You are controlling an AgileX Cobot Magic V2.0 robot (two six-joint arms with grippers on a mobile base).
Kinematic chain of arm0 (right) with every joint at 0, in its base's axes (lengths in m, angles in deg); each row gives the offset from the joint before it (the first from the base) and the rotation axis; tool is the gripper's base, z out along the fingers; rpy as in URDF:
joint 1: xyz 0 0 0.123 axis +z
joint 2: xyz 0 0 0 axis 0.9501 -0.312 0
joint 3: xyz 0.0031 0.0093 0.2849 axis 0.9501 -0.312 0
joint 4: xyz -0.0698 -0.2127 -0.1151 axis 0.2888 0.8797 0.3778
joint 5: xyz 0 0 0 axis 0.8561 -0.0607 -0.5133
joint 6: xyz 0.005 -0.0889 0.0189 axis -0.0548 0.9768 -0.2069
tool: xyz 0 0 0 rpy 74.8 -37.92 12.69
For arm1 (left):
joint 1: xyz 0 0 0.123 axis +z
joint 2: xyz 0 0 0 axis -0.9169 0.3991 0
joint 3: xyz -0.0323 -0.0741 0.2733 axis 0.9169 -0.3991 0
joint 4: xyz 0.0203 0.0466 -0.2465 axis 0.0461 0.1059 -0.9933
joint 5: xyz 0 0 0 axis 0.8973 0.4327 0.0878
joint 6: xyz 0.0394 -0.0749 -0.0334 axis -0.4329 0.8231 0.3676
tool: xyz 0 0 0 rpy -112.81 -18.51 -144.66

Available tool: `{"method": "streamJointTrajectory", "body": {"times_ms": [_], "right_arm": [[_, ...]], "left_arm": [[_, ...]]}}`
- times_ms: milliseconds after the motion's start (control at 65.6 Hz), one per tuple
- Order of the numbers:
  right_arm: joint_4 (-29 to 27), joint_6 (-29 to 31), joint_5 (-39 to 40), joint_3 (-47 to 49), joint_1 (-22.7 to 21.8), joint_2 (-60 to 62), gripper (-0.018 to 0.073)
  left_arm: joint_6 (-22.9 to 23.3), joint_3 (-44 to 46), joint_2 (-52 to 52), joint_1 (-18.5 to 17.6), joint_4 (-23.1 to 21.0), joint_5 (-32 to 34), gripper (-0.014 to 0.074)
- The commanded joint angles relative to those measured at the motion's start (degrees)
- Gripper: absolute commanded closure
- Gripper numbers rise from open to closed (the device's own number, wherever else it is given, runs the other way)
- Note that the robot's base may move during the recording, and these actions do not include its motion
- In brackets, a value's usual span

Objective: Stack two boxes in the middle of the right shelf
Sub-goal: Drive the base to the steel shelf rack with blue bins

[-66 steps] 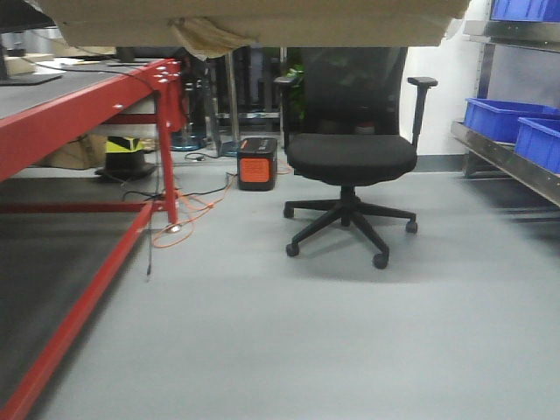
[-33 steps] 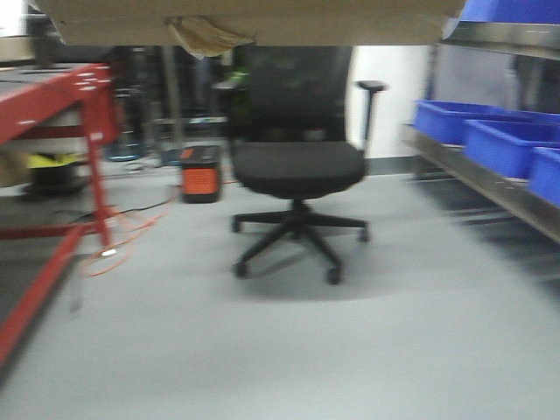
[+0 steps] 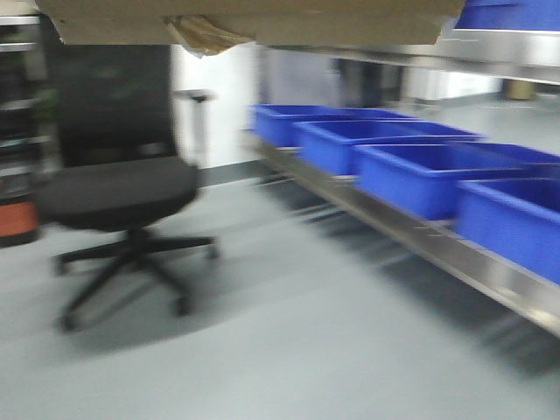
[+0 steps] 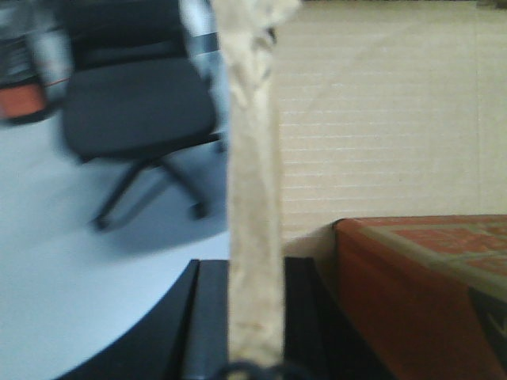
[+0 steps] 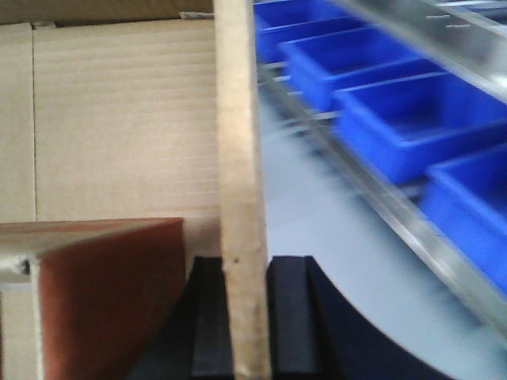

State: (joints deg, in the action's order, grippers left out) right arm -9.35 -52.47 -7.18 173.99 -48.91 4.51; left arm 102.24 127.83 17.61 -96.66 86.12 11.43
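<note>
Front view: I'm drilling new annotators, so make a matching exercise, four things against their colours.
Things:
1. chair
2. bins
3. box
4. shelf

Colours:
a. tan
b. shiny steel
c. black
d. blue

Pairs: 1-c, 2-d, 3-a, 4-b.

My left gripper [image 4: 255, 269] ends in two plain matte black fingers [image 4: 210, 317], flat-faced, square-edged, with a curved outer flank. My right gripper [image 5: 245, 265] shows the same black rubbery pads [image 5: 289, 317], blocky and straight-sided, on dark curved bodies.
</note>
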Motion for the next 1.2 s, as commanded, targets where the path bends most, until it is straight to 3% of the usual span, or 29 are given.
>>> {"method": "streamJointTrajectory", "body": {"times_ms": [0,1189], "right_arm": [[3.1,-0.5,1.9,0.9,-0.6,0.9,0.0711],[3.1,-0.5,1.9,0.9,-0.6,0.9,0.0711]], "left_arm": [[0.4,0.8,-0.8,0.2,3.8,0.6,0.0708],[0.4,0.8,-0.8,0.2,4.2,0.6,0.0708]]}}
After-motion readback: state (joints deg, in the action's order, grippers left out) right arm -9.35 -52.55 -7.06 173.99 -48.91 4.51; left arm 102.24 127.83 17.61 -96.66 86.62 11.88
